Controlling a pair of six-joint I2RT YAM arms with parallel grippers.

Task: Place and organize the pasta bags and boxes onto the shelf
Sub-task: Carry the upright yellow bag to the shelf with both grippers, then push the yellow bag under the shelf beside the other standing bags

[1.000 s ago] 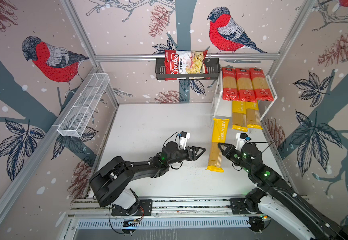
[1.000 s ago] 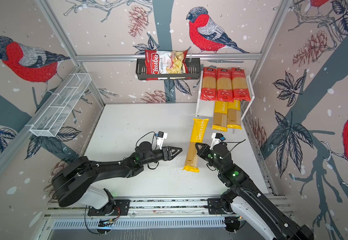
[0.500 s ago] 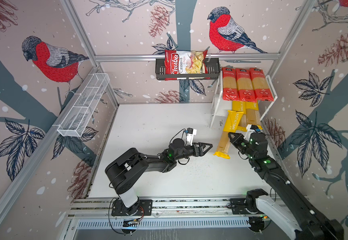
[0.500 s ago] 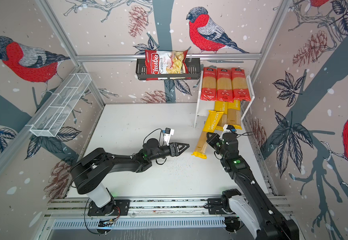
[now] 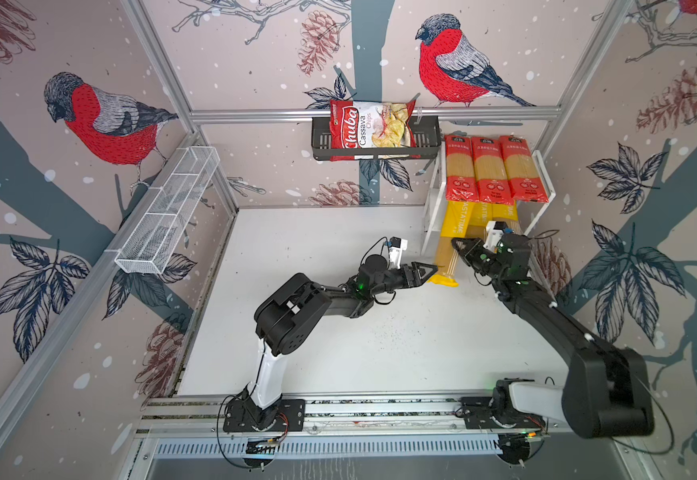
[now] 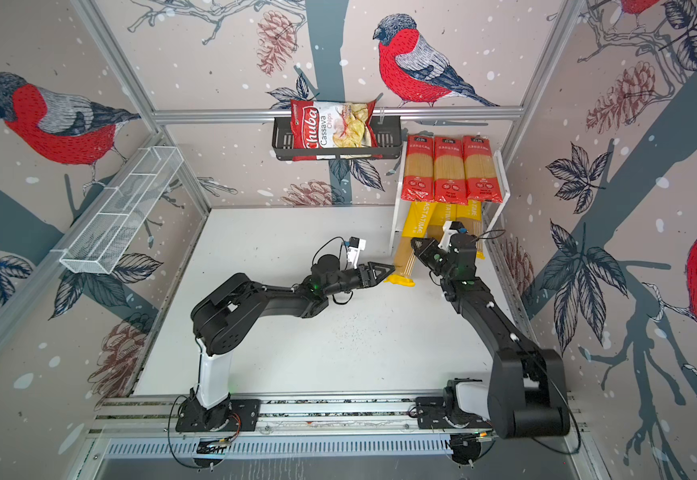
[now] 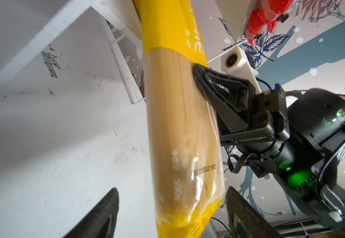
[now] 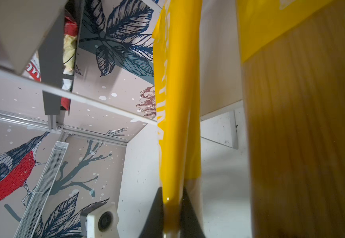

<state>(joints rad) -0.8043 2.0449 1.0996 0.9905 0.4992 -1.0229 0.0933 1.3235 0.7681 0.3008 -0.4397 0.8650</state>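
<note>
My right gripper (image 5: 458, 246) is clamped on a yellow-ended PASTATIME spaghetti pack (image 5: 445, 266), jaws pinched narrow just below its upper yellow band. The pack slants, with its upper end tucked under the top board of the white two-tier shelf (image 5: 430, 220) and its lower end out over the surface (image 5: 317, 249). My left gripper (image 7: 173, 216) stands wide, a finger on each side of that lower end, not gripping. Three red-ended packs (image 5: 484, 170) lie side by side on top. Two more yellow packs (image 5: 505, 212) sit on the lower board.
</note>
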